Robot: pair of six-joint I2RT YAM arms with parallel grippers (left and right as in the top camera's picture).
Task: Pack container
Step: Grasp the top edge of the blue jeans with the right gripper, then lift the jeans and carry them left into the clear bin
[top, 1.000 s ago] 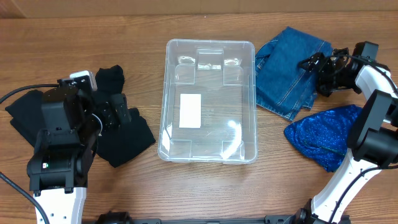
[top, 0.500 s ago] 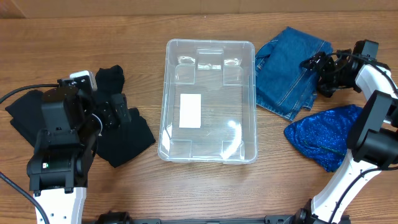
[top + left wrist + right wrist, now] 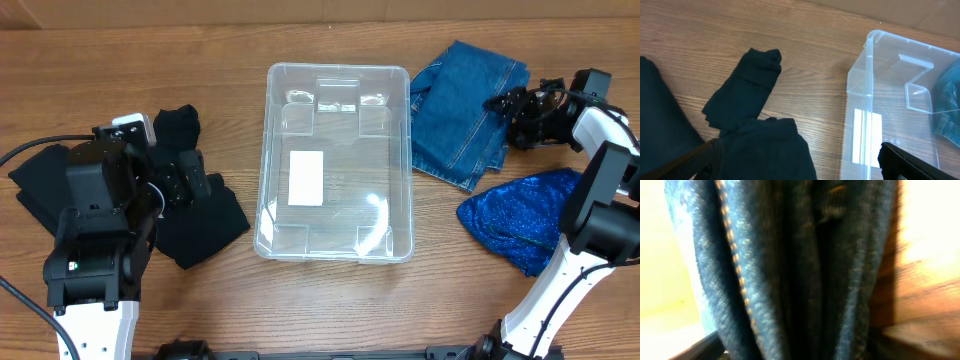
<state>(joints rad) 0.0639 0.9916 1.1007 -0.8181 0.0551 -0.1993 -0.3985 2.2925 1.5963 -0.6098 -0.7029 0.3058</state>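
Observation:
The clear plastic container (image 3: 268,150) stands in the middle of the table with a white label on its bottom; its corner also shows in the left wrist view (image 3: 865,95). Folded blue jeans (image 3: 455,110) lie to its right. My right gripper (image 3: 507,104) is closing on the jeans' right edge, and bunched denim (image 3: 790,255) fills the right wrist view between the fingers (image 3: 795,347). My left gripper (image 3: 193,180) is open above a black garment (image 3: 205,225), with its fingers (image 3: 800,162) wide apart over the black cloth (image 3: 765,145).
A shiny blue garment (image 3: 520,225) lies at the right front by the right arm's base. A black sock-like piece (image 3: 178,125) and another black garment (image 3: 35,185) lie on the left. Cables run along the left edge.
My right gripper has begun to close on the jeans' right edge. The left arm has not moved.

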